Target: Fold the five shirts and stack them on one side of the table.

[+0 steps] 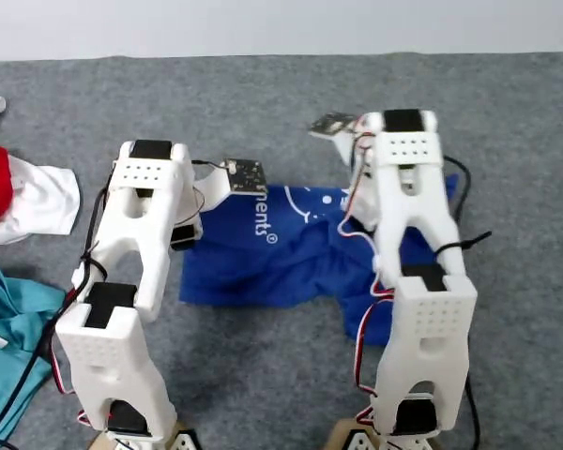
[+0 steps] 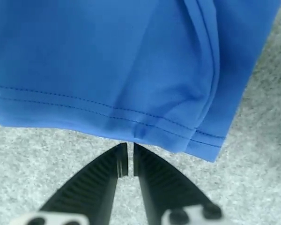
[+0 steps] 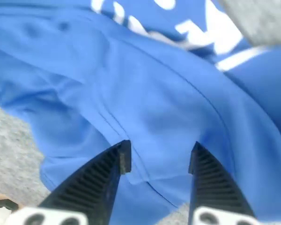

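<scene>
A blue shirt (image 1: 277, 258) with white print lies crumpled in the middle of the grey table, between my two arms. In the left wrist view my left gripper (image 2: 129, 159) is shut with nothing in it, its tips just short of the blue shirt's stitched hem (image 2: 131, 117). My right gripper (image 3: 159, 157) is open over the blue shirt (image 3: 168, 108), with cloth showing between its fingers. A white and red shirt (image 1: 23, 192) and a teal shirt (image 1: 9, 328) lie at the table's left edge.
The table is covered in grey carpet (image 1: 525, 187), bare at the right and along the back. Cables hang off both arms. The white arm bodies (image 1: 136, 244) (image 1: 418, 234) hide parts of the blue shirt in the high view.
</scene>
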`<action>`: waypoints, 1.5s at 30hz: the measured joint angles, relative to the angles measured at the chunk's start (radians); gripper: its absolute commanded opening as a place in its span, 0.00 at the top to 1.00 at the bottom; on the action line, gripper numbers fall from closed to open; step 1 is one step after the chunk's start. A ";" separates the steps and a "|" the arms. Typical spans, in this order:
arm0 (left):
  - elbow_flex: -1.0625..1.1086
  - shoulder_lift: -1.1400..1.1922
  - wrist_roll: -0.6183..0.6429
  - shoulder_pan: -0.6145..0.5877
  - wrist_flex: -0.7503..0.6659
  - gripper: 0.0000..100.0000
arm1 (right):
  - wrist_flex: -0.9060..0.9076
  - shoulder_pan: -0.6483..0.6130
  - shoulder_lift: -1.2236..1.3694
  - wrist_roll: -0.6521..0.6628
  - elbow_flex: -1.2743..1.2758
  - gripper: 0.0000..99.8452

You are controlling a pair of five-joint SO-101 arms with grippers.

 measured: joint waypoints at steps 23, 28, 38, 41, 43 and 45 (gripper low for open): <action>0.002 0.000 0.000 0.000 -0.011 0.97 | -0.005 -0.058 0.104 -0.044 0.091 0.82; 0.002 0.000 0.000 0.000 -0.011 0.97 | -0.043 -0.017 0.132 -0.018 0.089 0.90; 0.002 0.000 0.000 0.000 -0.011 0.97 | -0.040 0.058 0.132 0.060 0.089 0.97; 0.002 0.000 0.000 0.000 -0.011 0.97 | -0.011 0.078 0.112 0.087 0.091 0.97; 0.002 0.000 0.000 0.000 -0.011 0.97 | -0.002 0.086 0.078 0.101 0.091 0.97; 0.002 0.000 0.000 0.000 -0.011 0.97 | -0.002 0.091 0.043 0.107 0.091 0.97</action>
